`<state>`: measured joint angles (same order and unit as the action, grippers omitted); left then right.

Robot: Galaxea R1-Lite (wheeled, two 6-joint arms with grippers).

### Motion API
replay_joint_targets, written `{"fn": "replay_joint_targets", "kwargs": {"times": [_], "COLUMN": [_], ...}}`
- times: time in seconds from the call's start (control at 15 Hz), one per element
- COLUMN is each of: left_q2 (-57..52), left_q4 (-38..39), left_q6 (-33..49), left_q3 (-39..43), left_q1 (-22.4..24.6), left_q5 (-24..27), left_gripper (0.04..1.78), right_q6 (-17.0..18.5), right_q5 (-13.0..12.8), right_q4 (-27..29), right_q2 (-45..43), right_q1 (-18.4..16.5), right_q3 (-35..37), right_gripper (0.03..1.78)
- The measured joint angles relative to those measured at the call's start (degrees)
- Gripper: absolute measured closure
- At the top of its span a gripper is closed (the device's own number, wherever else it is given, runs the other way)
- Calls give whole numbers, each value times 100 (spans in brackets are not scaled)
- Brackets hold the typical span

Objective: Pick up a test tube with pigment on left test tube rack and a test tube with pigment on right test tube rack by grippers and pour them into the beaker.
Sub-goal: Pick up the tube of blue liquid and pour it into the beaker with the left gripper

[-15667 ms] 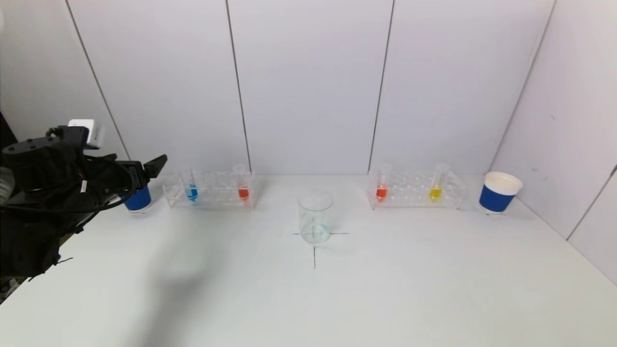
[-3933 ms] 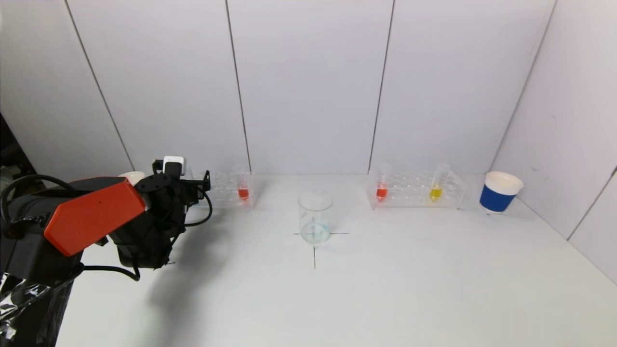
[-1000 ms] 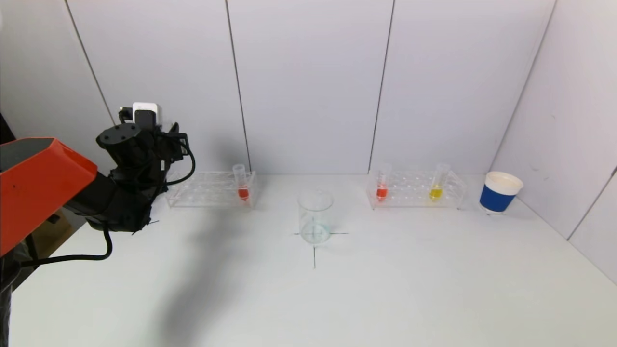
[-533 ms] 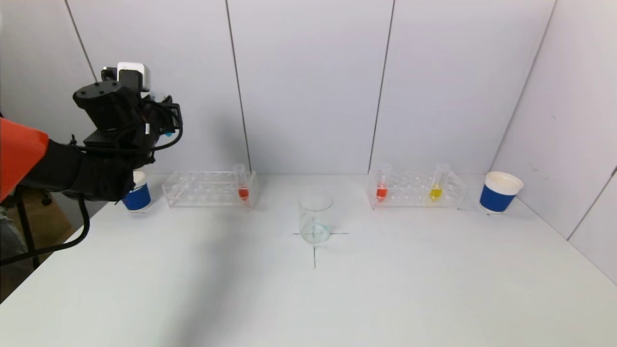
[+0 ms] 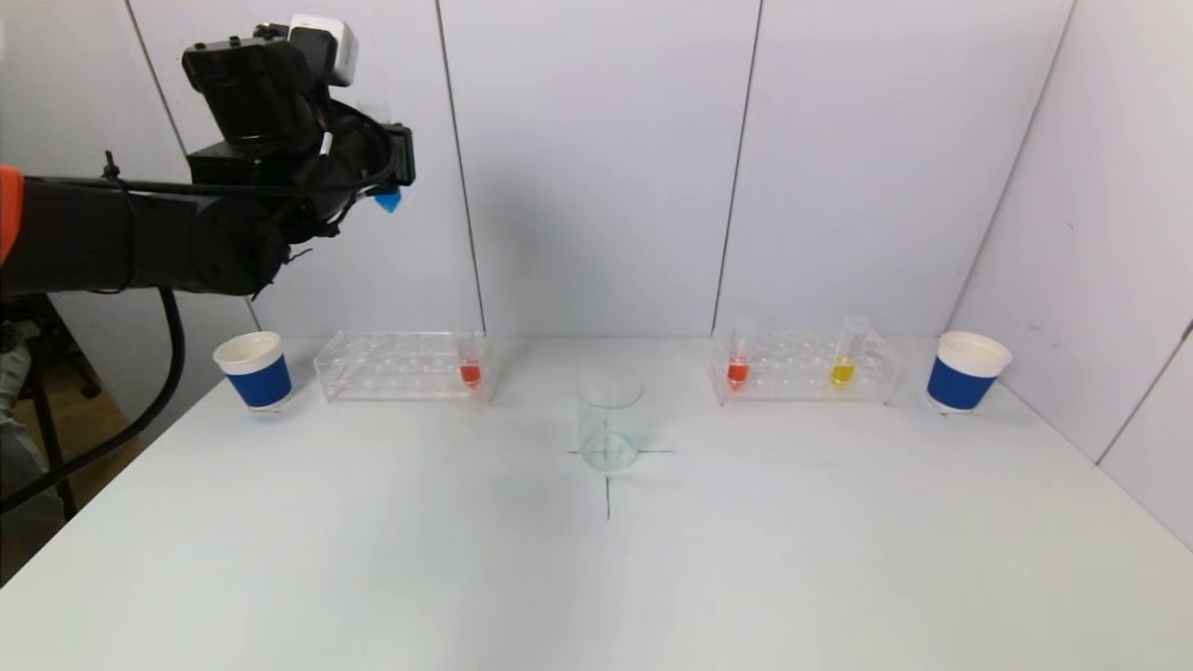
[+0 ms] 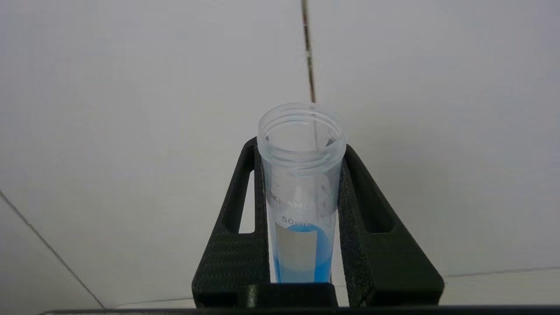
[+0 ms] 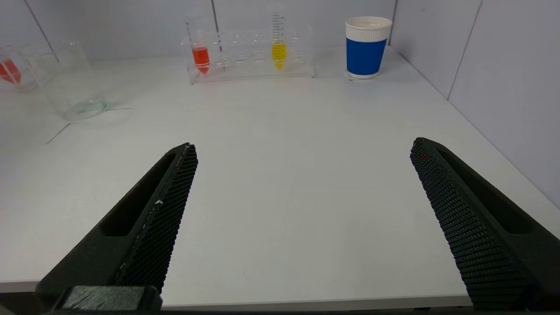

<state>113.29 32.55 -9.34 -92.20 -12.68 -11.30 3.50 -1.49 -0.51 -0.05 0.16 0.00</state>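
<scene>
Left claw high up at approx. 10 o'clock of the table, well above the left rack. Fingers closed tight on the blue tube, one each side; tube upright, no cap, blue liquid only in the lower part. In head view just the blue tip visible under the claw.

Beaker at centre on the cross mark, looks nearly empty. Red tube standing in the left rack, at its end nearest the beaker. Right rack at approx. 1 o'clock, w/ red tube and yellow tube inside. Blue cups at far left and far right.

Right claw well above the near edge of the table, wide open, holding nothing. Not seen in head view.

Risks from here, as judgement:
- Open top, so a fast swing toward the beaker = blue splash on the table.
- Smooth plastic tube, grip only by two sides; possible slip or turn in the fingers at tilt.
- Pour from too high or off-centre = stream beside the beaker, narrow mouth.
- Tube rim hitting the beaker rim = light beaker pushed off its mark or tipped.
- Low path over the left rack = knock on the red tube.
</scene>
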Motion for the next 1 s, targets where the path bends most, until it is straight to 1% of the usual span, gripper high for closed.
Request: {"fn": "replay_joint_targets", "kwargs": {"times": [0.13,0.33,0.53,0.8,1.0], "left_q2": [162,485,769,1224,1557], "left_q4": [-301,-483,-894,-1409,-1447], "left_q6": [13,11,6,-63,-521], "left_q3": [-358,-728,-1124,-1866,-2096], "left_q1": [-167,-254,-265,-272,-276], "left_q5": [334,1268,2103,3194,3980], "left_gripper": [135,135,135,135,135], "right_q6": [0,0,0,-2,-2], "right_q5": [0,0,0,0,0], "right_q4": [0,0,0,2,0], "right_q2": [0,0,0,0,0], "right_q1": [0,0,0,0,0], "right_q3": [0,0,0,0,0], "right_gripper": [4,4,4,4,4]}}
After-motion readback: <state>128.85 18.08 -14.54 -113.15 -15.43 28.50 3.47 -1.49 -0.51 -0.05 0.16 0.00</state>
